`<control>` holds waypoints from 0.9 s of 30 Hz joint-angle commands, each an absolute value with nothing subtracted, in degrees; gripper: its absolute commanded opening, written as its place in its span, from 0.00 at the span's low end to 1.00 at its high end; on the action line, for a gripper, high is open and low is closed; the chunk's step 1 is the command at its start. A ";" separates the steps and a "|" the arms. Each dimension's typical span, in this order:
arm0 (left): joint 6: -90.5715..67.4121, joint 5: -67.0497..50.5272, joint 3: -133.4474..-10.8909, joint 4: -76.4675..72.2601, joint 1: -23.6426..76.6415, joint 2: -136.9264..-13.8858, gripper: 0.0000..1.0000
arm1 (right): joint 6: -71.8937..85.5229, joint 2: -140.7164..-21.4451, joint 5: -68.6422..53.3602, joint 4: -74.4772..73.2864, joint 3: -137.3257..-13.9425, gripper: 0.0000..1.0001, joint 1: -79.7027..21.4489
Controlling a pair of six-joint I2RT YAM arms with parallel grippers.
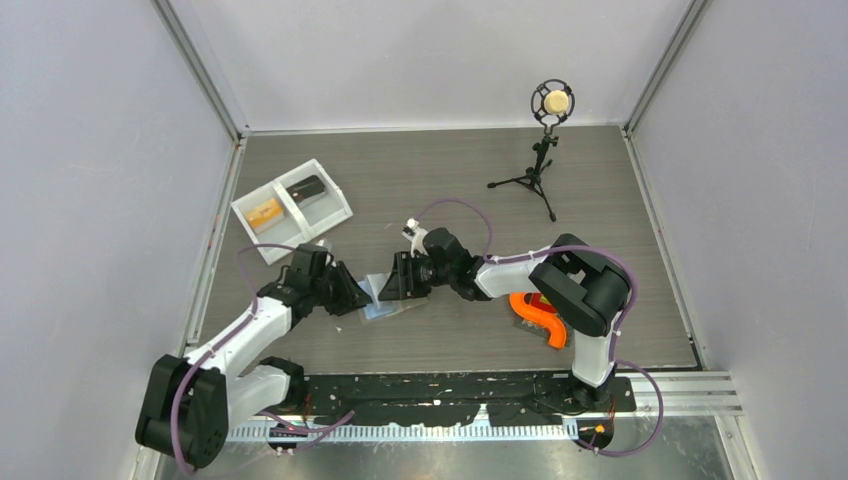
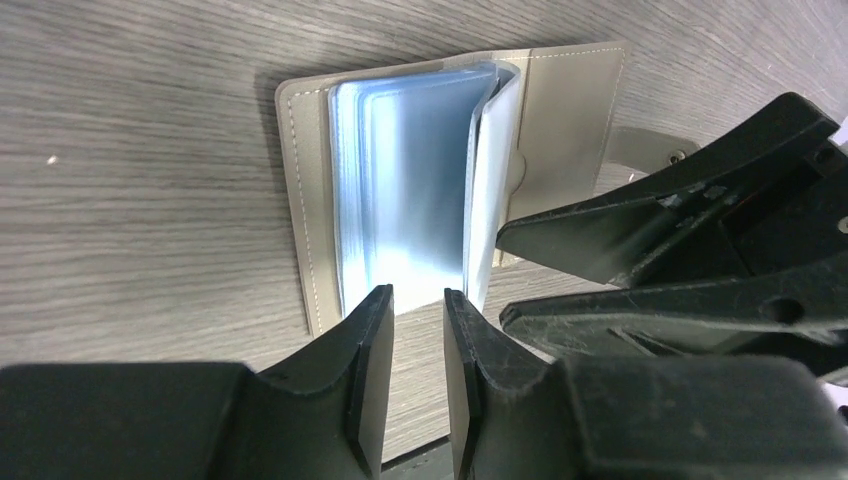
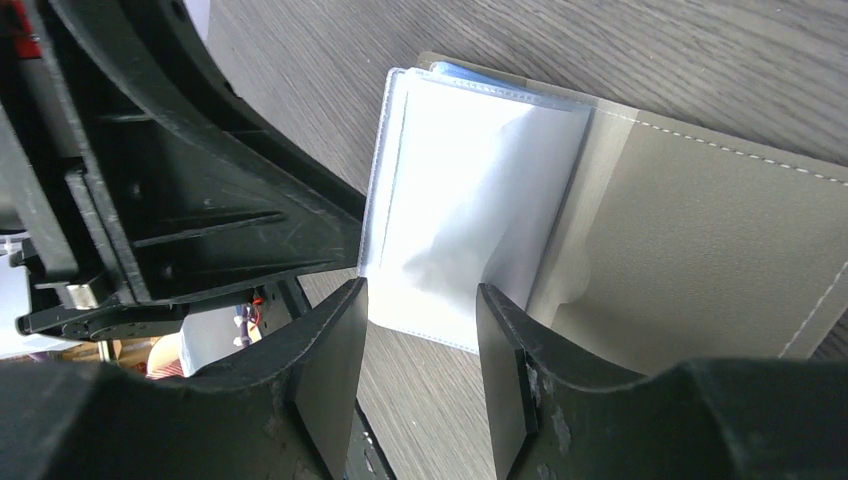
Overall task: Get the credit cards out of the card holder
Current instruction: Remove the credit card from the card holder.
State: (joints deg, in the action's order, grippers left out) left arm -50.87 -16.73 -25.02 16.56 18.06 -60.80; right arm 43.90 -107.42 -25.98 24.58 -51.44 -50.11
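Top external: card holder (image 1: 379, 296) lies open mid-table, between both arms. Left gripper (image 2: 418, 300) jaws narrowly apart at near edge of sleeves, gripping nothing. Right gripper (image 3: 420, 300) jaws wide, straddling lifted clear sleeve (image 3: 450, 200), likely checking pockets. Orange card (image 1: 265, 212) and dark card (image 1: 306, 187) sit in white tray (image 1: 322, 210), far left.

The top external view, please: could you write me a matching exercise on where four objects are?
Things: 1 grey folding card holder; 2 orange rectangular card; 3 dark rectangular card; 4 black tripod microphone.
Places: A wooden table's far right; B white two-compartment tray, left compartment; C between left gripper and right gripper; D tray's right compartment.
Pairs: 1-C, 2-B, 3-D, 4-A.
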 commanded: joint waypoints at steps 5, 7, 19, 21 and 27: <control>-52.18 -12.78 -25.96 21.01 18.37 -54.97 0.28 | 41.76 -106.67 -23.93 23.57 -53.43 0.53 -49.92; -52.36 -12.05 -25.85 21.26 18.39 -54.10 0.28 | 41.07 -106.02 -22.96 22.47 -53.44 0.54 -49.99; -49.08 -5.48 -29.15 26.00 18.29 -53.91 0.26 | 33.99 -102.01 -7.46 6.86 -58.92 0.75 -54.97; -48.89 -5.49 -29.37 25.92 18.24 -53.96 0.27 | 32.68 -101.63 -4.21 4.81 -60.11 0.76 -56.30; -48.72 -6.47 -28.89 25.56 17.92 -54.38 0.26 | 27.98 -102.23 8.60 -2.93 -64.63 0.77 -60.87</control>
State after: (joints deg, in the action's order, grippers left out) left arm -50.11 -7.35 -27.42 25.17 18.04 -54.63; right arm 32.62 -104.31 -3.25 3.38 -60.40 -58.22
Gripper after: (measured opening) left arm 0.266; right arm 0.771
